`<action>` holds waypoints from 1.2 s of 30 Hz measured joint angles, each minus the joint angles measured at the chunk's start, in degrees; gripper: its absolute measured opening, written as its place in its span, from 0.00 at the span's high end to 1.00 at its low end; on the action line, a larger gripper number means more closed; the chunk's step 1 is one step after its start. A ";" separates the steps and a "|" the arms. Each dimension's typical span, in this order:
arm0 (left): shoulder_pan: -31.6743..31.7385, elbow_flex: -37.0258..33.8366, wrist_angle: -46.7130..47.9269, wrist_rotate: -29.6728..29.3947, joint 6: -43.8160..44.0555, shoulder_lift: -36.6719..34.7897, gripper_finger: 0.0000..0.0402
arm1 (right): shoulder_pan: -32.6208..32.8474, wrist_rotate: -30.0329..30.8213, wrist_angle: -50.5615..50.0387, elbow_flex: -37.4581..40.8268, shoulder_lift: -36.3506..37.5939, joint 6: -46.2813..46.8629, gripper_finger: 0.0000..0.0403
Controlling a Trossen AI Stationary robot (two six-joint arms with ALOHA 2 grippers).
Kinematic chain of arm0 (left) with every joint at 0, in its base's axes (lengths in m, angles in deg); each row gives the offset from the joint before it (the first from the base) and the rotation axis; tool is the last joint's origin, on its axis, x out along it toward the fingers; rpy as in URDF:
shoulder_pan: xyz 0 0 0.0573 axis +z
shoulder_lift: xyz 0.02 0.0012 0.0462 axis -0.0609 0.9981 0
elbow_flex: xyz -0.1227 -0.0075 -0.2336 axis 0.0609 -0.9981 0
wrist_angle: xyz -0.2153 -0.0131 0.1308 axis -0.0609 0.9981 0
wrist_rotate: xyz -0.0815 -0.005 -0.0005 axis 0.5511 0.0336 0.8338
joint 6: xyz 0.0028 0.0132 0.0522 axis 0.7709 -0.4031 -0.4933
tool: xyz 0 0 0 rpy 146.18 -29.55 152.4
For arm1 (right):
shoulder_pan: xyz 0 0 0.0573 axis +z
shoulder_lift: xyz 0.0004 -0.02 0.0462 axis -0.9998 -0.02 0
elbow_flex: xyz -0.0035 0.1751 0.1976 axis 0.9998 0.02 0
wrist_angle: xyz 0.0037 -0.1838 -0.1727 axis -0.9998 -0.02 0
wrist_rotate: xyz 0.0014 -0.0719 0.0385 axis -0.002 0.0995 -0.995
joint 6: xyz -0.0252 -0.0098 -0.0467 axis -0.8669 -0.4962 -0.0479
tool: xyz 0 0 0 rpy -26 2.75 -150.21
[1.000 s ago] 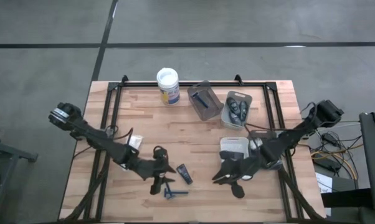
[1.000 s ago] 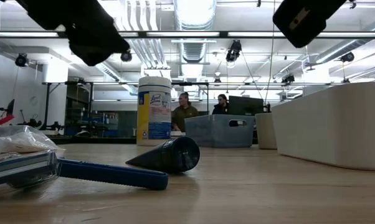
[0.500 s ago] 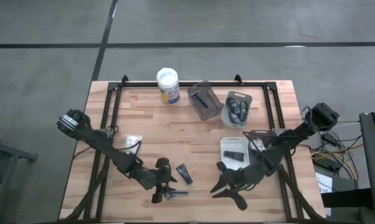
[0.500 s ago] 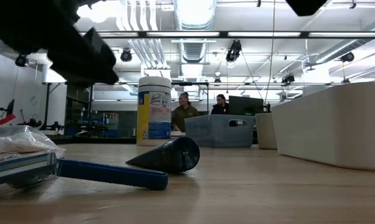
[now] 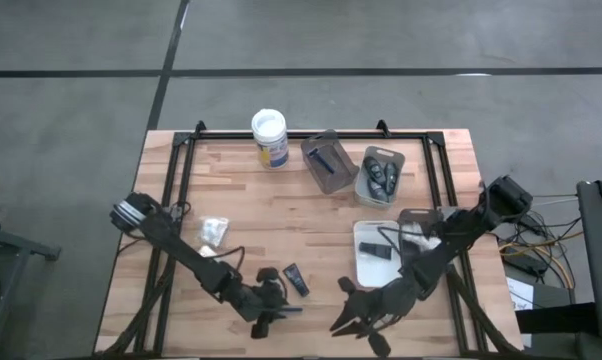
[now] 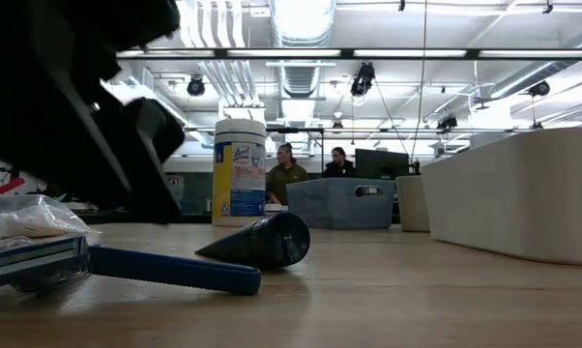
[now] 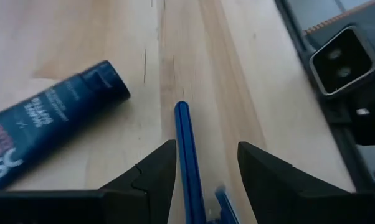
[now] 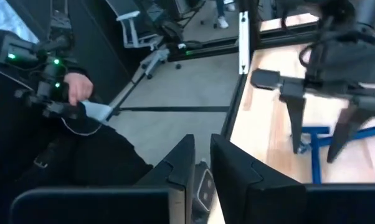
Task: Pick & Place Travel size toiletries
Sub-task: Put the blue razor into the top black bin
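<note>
A blue razor (image 5: 287, 310) lies flat on the table near its near edge. My left gripper (image 5: 266, 312) is open and low over it. Its fingers stand on either side of the razor's handle (image 7: 189, 155) without touching it. A black tube (image 5: 296, 280) lies beside them, also in the left wrist view (image 7: 47, 134). A white packet (image 5: 213, 232) lies at the left. My right gripper (image 5: 356, 320) hangs near the near edge, almost shut and empty, as its wrist view (image 8: 203, 165) shows. Another black tube (image 5: 379, 250) lies in the white tray (image 5: 362, 232).
At the back stand a white-lidded tub (image 5: 269, 135), a grey tray (image 5: 333, 178) with a blue razor, and a grey tray (image 5: 367, 192) with dark bottles. A person (image 8: 69, 93) sits beyond the table's near edge. Bare wood lies between the arms.
My left gripper has gone toward the near edge and down, and its open fingers now stand on either side of the blue razor's handle. My right gripper has drawn away from the white tray toward the near edge. The razor, tube and packet have not moved.
</note>
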 joint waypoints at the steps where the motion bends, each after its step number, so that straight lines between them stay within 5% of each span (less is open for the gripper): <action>1: 0.01 0.55 0.06 -0.02 0.00 0.94 0.56 | 0.24 0.00 -0.35 -0.51 -0.62 -0.26 0.89; 20: 0.07 2.65 4.92 -8.12 0.44 4.81 0.57 | 0.56 -0.38 -3.39 -4.84 -2.61 -1.74 0.87; 36: 0.06 2.67 5.02 -8.08 0.16 4.81 0.92 | 0.51 0.21 -3.37 -3.52 -2.55 -1.97 0.76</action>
